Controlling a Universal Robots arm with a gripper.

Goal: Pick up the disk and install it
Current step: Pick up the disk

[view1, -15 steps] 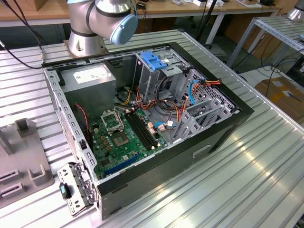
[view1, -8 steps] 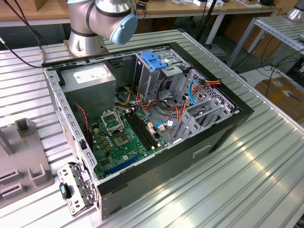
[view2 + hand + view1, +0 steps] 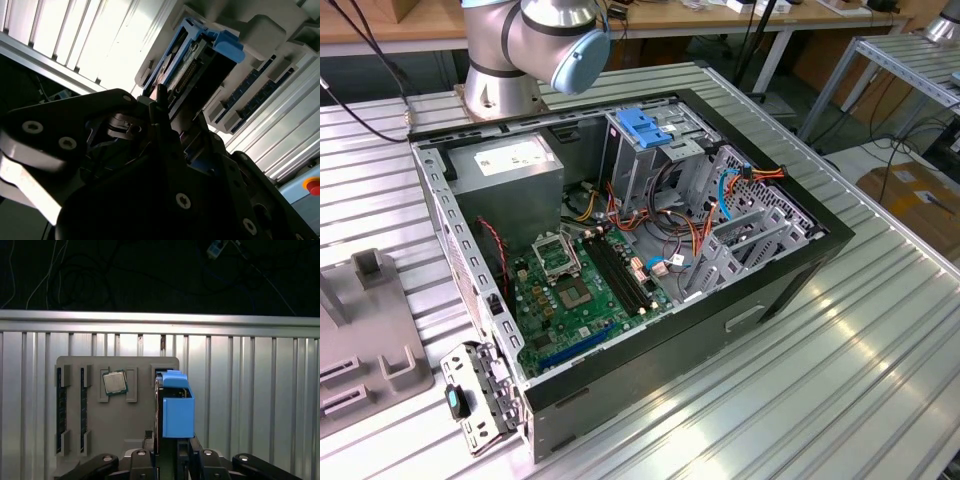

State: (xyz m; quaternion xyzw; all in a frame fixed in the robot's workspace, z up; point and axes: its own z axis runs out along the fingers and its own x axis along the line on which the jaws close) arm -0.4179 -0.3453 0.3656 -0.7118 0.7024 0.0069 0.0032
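Note:
The disk [image 3: 177, 412] is held on edge above the grey holder plate [image 3: 135, 435], its bright blue carrier toward me and the silver body along one side. In the second wrist view the disk [image 3: 200, 60] reaches from the black fingers [image 3: 160, 102] toward the holder [image 3: 265, 25]. My gripper [image 3: 175, 447] sits at the disk's near end, with its fingers pressed against both flat sides. I cannot tell whether the disk has left its slot.
On the holder lie a processor chip [image 3: 115, 382] and two memory sticks [image 3: 61, 410]. In the exterior view the open computer case [image 3: 650, 370] lies on the ribbed metal table, with a blue-clipped drive cage [image 3: 645, 125] inside. The arm's base [image 3: 510, 60] stands behind it.

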